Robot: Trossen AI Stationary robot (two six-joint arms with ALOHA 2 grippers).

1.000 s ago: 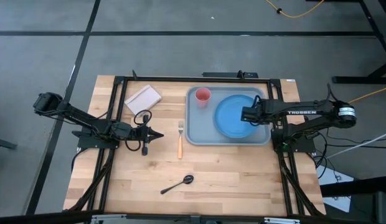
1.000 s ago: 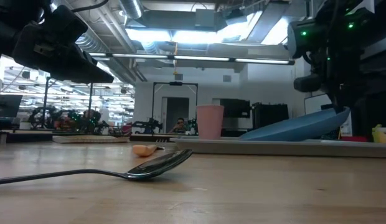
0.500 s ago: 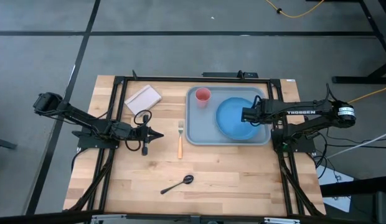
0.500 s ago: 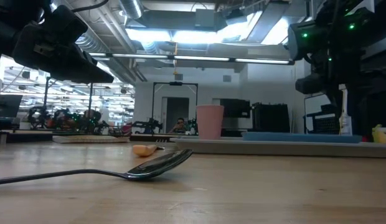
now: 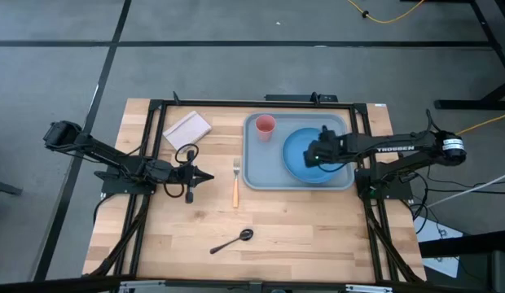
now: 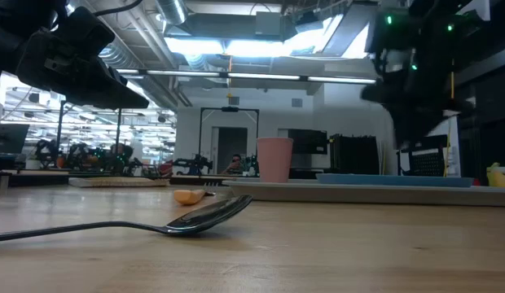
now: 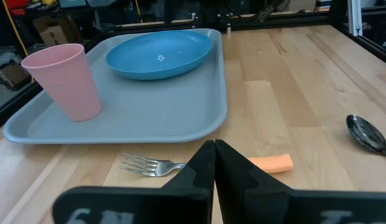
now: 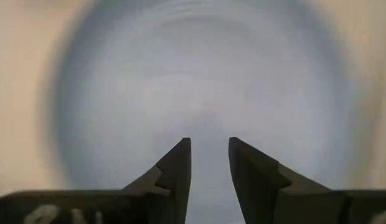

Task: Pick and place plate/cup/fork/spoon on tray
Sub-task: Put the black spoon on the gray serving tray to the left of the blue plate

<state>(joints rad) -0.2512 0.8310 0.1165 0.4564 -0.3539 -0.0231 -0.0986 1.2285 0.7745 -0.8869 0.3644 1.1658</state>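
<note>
The blue plate point(image 5: 303, 156) lies flat in the grey-blue tray point(image 5: 261, 167), right of the pink cup point(image 5: 265, 124), which stands in the tray's far left corner. My right gripper point(image 5: 313, 155) hovers open over the plate point(image 8: 205, 81), pointing down, touching nothing. The orange-handled fork point(image 5: 235, 185) lies on the table left of the tray. The dark spoon point(image 5: 234, 241) lies nearer the front edge. My left gripper point(image 5: 205, 176) is shut and empty, just left of the fork point(image 7: 149, 165).
A small pale flat rectangle point(image 5: 187, 128) lies at the table's far left. Black frame rails point(image 5: 155, 122) run along the table's far, left and right sides. Bare wood lies between the fork, the spoon point(image 6: 195, 218) and the front edge.
My right gripper has let go of the plate, which was tilted with its right edge raised and now lies flat in the tray. The gripper has since moved a little toward the table's left, over the plate, tipping to point down.
</note>
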